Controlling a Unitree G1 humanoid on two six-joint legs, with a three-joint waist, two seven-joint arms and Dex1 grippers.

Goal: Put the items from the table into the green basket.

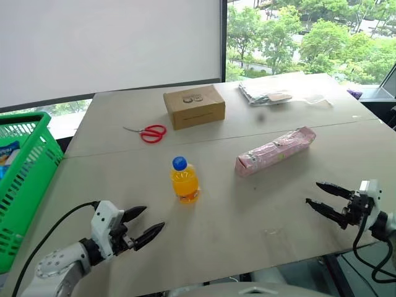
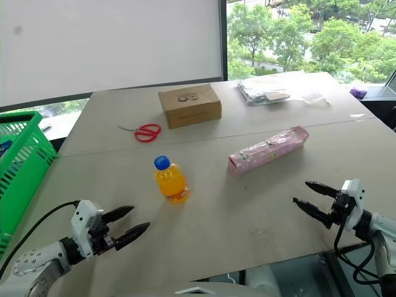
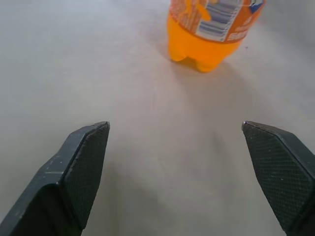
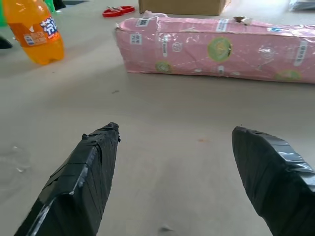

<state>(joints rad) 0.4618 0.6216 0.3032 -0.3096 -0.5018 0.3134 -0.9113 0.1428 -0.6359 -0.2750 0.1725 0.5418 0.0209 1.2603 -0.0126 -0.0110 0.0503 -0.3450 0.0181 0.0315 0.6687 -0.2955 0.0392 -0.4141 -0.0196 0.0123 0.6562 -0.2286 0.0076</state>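
Left end effector (image 1: 143, 224) hovers low over the near left part of the table (image 1: 247, 210), fingers spread wide, nothing between them. Right end effector (image 1: 320, 196) at the near right edge, also spread wide and empty.

Orange-drink bottle (image 1: 184, 180) with blue cap stands upright near the table middle, just ahead of the left end effector and apart from it; in the left wrist view its top is cut off and just the lower label and base show. Pink wrapped package (image 1: 275, 151) lies flat, angled, right of the bottle and beyond the right end effector; the print on it is too small to read. Red-handled scissors (image 1: 150, 133) lie past the table seam, their blades thin and hard to make out. Brown cardboard box (image 1: 193, 106) sits just right of the scissors, with a dark mark on top that is unclear. Clear plastic bags (image 1: 267, 94) lie at the far right; their contents are hard to tell, and more clear film beside them blends into the table.

Green basket (image 1: 25, 179) stands off the table's left edge, cut off by the frame. Something blue and white shows inside it, mostly hidden.
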